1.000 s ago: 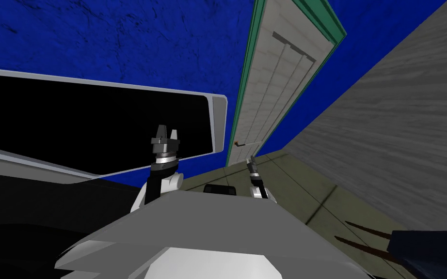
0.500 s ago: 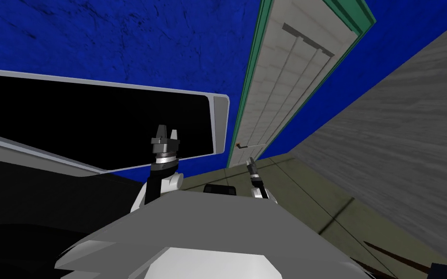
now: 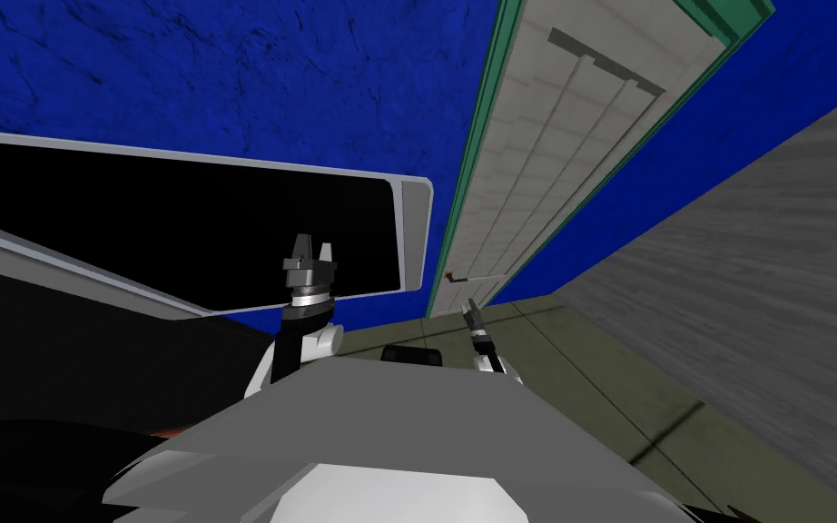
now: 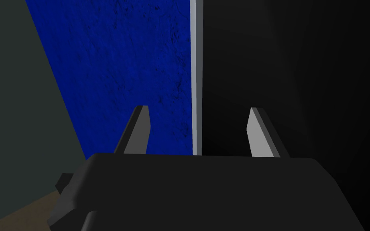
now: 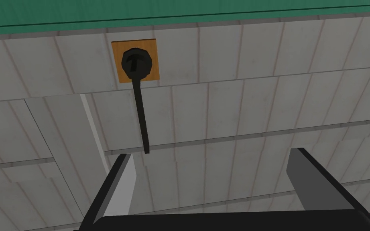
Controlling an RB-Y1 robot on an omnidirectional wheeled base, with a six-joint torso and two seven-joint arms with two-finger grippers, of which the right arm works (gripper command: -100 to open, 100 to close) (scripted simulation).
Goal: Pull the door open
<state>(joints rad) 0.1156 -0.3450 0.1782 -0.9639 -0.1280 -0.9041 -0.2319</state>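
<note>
The right pincer (image 5: 211, 154) is released, its jaws wide apart and gripping nothing. Just beyond it is the handle (image 5: 142, 116), a black lever whose free end lies near one finger (image 5: 122, 184). The lever pivots on an orange plate (image 5: 118, 76) set in the white panelled door (image 5: 252, 100), and the green frame (image 5: 180, 12) runs just past the plate. Well away from the handle, the left pincer (image 3: 310, 247) is raised before a blue wall (image 3: 226, 82) and is also released.

The door (image 3: 535, 172) runs off the head view's top edge; its handle (image 3: 467, 277) shows tiny.
</note>
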